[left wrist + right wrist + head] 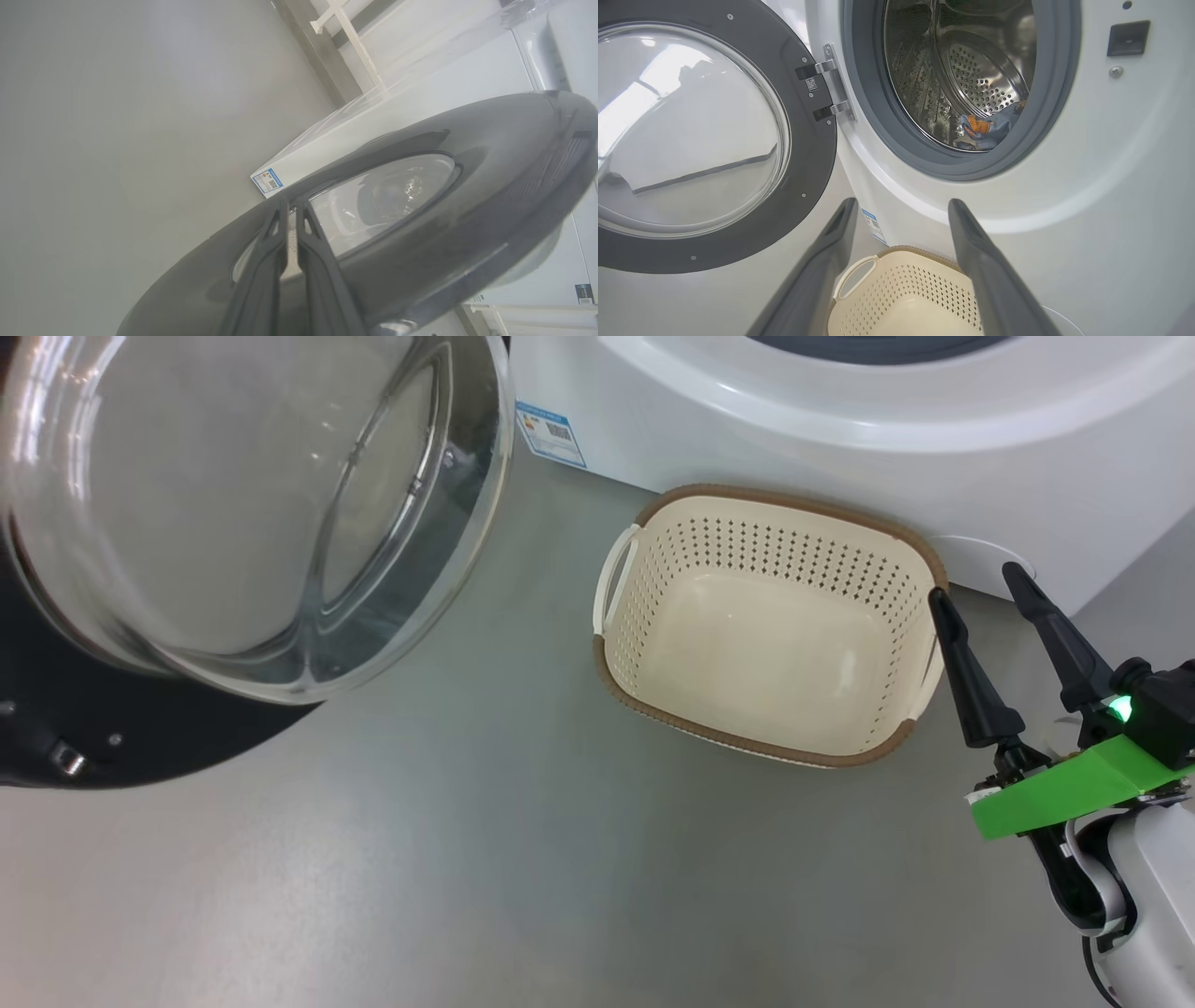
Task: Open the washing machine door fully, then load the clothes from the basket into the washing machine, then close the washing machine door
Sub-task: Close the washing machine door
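Note:
The washing machine door (691, 135) stands swung open to the left of the washing machine (1087, 163), its glass bowl (252, 504) bulging towards me. Blue and orange clothes (987, 127) lie low in the steel drum (971, 70). On the floor before the machine, the basket (766, 625) is empty. My right gripper (976, 588) hangs open just right of the basket's rim, nothing between its fingers, and points at the machine's front (902, 203). My left gripper (292, 205) is shut and empty, its tips close to the door's black outer face (467, 186); whether they touch is unclear.
Grey floor (467, 859) spreads left of and in front of the basket. The open door overhangs the floor at the left. A blue label (551, 434) marks the machine's lower corner. A white frame (348, 32) and another white appliance (570, 42) stand beyond the door.

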Controlling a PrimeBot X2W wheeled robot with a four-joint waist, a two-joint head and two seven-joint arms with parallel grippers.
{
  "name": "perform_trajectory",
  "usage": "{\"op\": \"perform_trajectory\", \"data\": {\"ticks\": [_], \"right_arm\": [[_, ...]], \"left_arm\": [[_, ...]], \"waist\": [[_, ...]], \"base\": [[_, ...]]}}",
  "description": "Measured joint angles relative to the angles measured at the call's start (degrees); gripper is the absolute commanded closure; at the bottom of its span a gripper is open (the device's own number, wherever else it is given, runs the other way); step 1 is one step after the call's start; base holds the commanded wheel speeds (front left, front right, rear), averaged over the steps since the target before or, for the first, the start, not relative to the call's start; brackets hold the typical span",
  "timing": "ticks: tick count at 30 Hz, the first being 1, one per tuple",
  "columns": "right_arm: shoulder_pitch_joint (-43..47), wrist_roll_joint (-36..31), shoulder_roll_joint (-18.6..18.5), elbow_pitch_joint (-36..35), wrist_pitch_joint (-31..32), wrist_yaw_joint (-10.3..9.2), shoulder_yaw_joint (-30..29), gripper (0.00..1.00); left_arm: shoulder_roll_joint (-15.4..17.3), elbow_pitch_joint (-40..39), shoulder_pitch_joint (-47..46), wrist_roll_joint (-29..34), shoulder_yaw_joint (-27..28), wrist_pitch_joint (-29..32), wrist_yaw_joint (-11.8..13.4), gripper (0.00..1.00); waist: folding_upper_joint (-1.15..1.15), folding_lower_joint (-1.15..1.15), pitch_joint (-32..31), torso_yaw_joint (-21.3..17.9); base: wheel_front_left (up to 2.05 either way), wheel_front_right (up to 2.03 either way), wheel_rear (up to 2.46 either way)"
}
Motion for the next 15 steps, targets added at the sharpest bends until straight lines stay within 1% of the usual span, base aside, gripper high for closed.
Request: {"op": "perform_trajectory", "data": {"ticks": [5, 8, 12, 15], "right_arm": [[0.0, 0.0, 0.1, 0.0, 0.0, 0.00, -0.2, 0.00], [0.1, 0.0, 0.5, 0.0, 0.0, 0.00, -0.4, 0.00], [0.2, 0.0, 1.2, 0.0, 0.0, 0.00, -1.1, 0.00], [0.9, 0.0, 1.2, -0.1, 0.0, 0.00, -1.5, 0.00]], "left_arm": [[-0.5, -1.6, 1.0, 0.0, -0.1, 1.0, 0.0, 1.00], [-0.5, -3.7, 2.0, -0.1, -0.1, 2.9, 0.0, 1.00], [-0.5, -6.9, 3.7, -2.4, -0.1, 6.6, 0.0, 1.00], [-0.6, -10.0, 5.3, -2.9, -0.2, 8.8, 0.0, 1.00]], "waist": [[0.00, 0.00, -0.9, 0.0], [0.00, 0.00, -1.8, 0.0], [0.00, 0.00, -3.1, -0.2], [0.00, 0.00, -4.1, -0.4]], "base": [[0.00, 0.00, 0.00], [0.00, 0.00, 0.00], [0.00, 0.00, 0.00], [0.00, 0.00, 0.00]]}}
